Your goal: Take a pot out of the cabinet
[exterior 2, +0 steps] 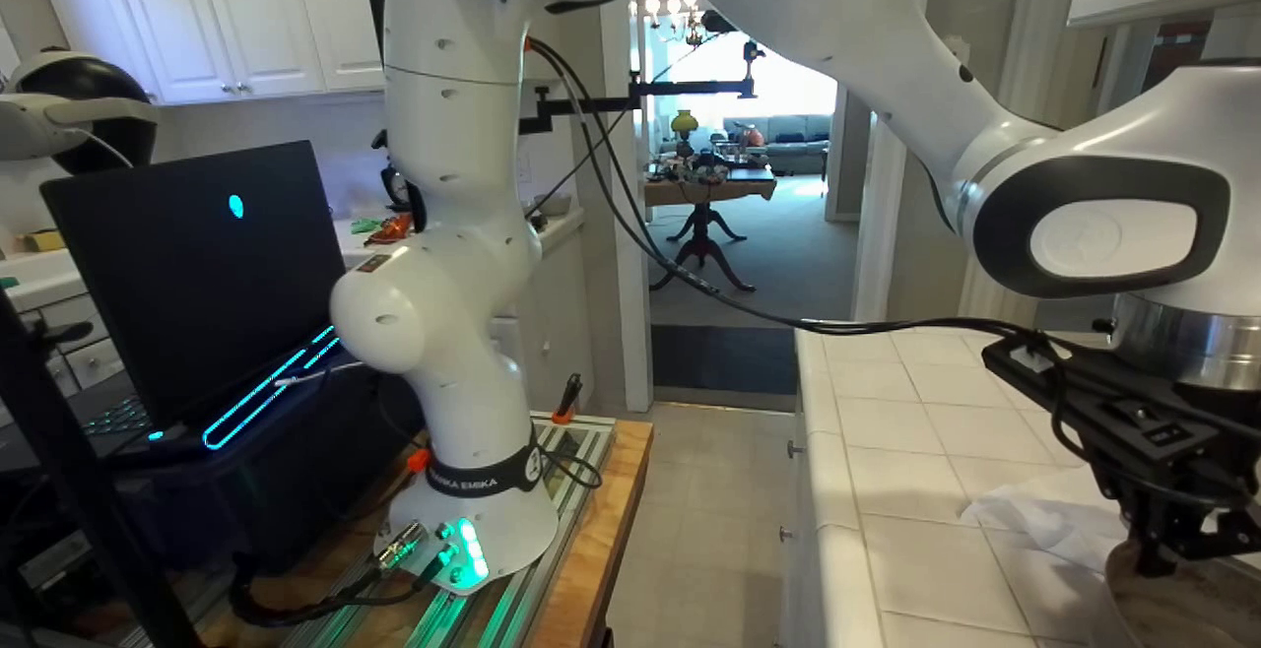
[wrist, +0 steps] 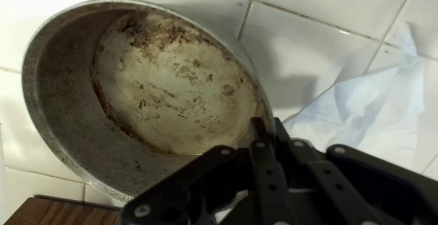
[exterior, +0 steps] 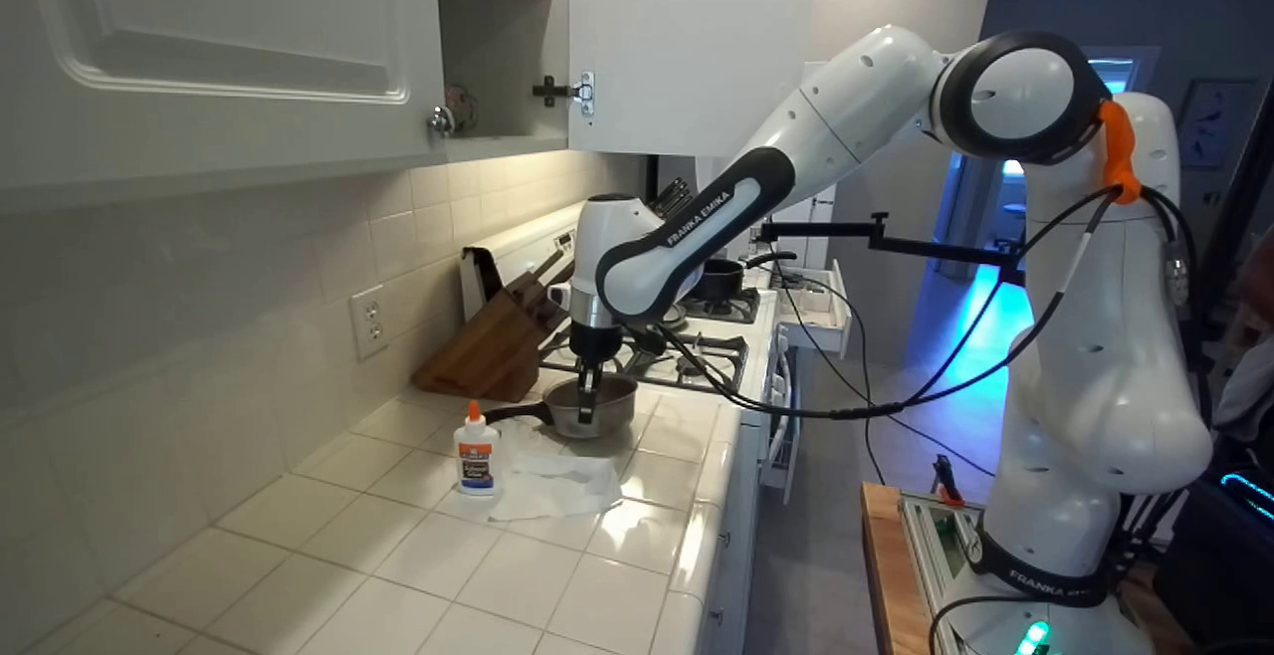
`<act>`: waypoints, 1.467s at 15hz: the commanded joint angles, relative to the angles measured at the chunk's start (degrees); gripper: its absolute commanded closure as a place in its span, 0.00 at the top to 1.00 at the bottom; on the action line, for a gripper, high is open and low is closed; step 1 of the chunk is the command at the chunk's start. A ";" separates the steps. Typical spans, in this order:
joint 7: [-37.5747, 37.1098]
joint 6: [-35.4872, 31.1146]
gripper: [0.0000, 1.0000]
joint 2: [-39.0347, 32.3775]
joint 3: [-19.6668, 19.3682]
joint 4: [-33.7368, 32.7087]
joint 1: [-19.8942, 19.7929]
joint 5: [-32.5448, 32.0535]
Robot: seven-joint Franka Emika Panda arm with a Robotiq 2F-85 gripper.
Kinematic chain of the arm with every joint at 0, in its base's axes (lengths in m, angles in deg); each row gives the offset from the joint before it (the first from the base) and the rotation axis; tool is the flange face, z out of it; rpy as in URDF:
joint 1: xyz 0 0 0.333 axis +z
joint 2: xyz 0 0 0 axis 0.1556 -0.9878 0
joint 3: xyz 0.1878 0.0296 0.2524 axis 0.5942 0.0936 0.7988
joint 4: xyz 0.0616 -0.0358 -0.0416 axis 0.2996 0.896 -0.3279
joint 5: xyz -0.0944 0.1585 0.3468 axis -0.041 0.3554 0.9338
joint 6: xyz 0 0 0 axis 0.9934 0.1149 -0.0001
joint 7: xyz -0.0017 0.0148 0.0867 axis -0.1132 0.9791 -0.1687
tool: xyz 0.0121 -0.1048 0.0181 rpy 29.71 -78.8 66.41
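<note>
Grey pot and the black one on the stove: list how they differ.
The grey pot is dull metal; the black pot is dark outside. The grey pot is over the tiled counter, while the black pot sits on the stove. The gripper is closed on the grey pot's rim; nothing holds the black pot. In an exterior view, the grey pot's handle points left, the black pot's handle right. Both handles are dark.

Glare and soft shadows on the countertop (exterior: 488, 560), blue-lit floor (exterior: 948, 322), blown-out window (exterior 2: 800, 89), fingers (wrist: 269, 165) out of focus
</note>
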 commanded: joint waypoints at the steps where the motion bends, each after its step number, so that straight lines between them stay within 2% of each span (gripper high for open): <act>1: -3.37 2.41 0.02 -2.71 0.25 -2.33 -0.13 -2.11; 4: -4.50 2.91 0.02 -3.11 0.15 -3.04 -0.07 -2.53; 5: -4.83 2.98 0.09 -3.20 0.16 -3.16 -0.07 -2.51; 8: -5.59 3.92 0.01 -4.00 0.22 -3.42 -0.08 -2.36; 13: -6.42 4.57 0.02 -4.25 0.24 -4.34 -0.09 -2.41; 14: -6.55 4.55 0.10 -4.27 0.22 -4.35 -0.06 -2.49; 16: -6.70 4.93 0.34 -4.55 0.21 -4.39 -0.04 -2.59; 18: -6.87 5.32 0.43 -5.10 0.20 -4.49 -0.06 -2.60; 21: -6.97 5.73 0.62 -5.78 0.25 -4.67 -0.13 -2.49; 22: -7.01 5.66 0.62 -5.82 0.24 -4.62 -0.10 -2.56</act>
